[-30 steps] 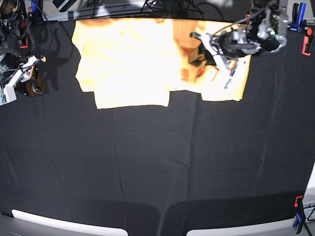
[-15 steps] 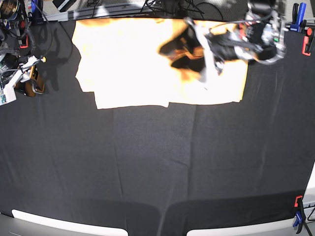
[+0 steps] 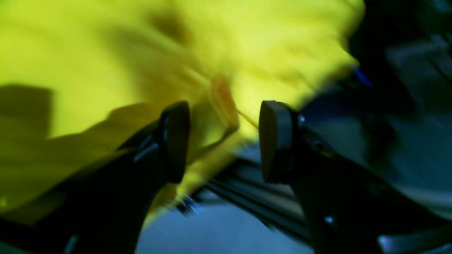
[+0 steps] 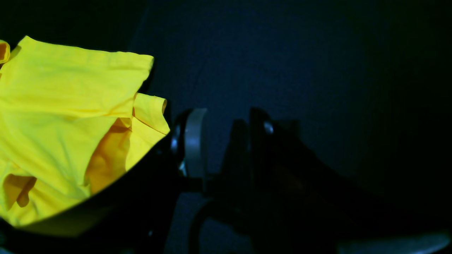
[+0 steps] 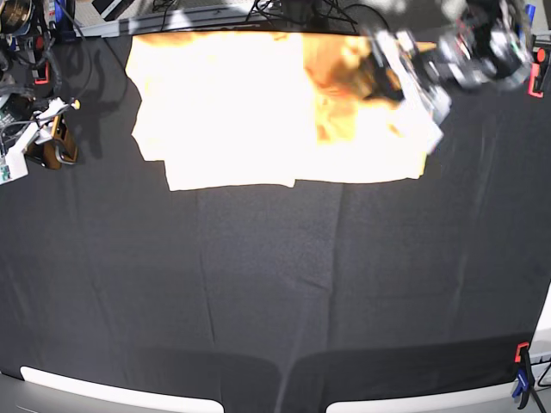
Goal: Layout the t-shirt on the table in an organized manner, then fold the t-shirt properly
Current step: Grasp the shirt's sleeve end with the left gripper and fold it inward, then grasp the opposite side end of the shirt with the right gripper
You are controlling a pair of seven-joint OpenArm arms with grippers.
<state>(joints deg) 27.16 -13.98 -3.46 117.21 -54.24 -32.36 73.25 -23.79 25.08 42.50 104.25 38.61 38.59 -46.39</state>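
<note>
The pale yellow t-shirt (image 5: 232, 103) lies spread along the far edge of the black table (image 5: 275, 284), washed near white by the light, with a darker orange rumple near its upper middle. My left gripper (image 5: 413, 86) hovers blurred over the shirt's right end. In the left wrist view its fingers (image 3: 174, 141) stand wide apart, the gripper (image 3: 226, 141) open, with blurred t-shirt (image 3: 106, 53) cloth behind the gap. My right gripper (image 5: 62, 129) rests off the shirt's left side. In its own view the gripper (image 4: 226, 141) shows a narrow empty gap beside a sleeve of the t-shirt (image 4: 53, 106).
Red-and-blue clamps sit at the table's right edge, one near the front (image 5: 521, 379) and one at the back (image 5: 538, 73). Cables (image 5: 284, 13) run behind the far edge. White curved edges (image 5: 120, 396) border the front.
My left gripper has opened and let go of the shirt's cloth, then swung back to the right. The lifted cloth has dropped onto the shirt's right side. The right arm has stayed still.
</note>
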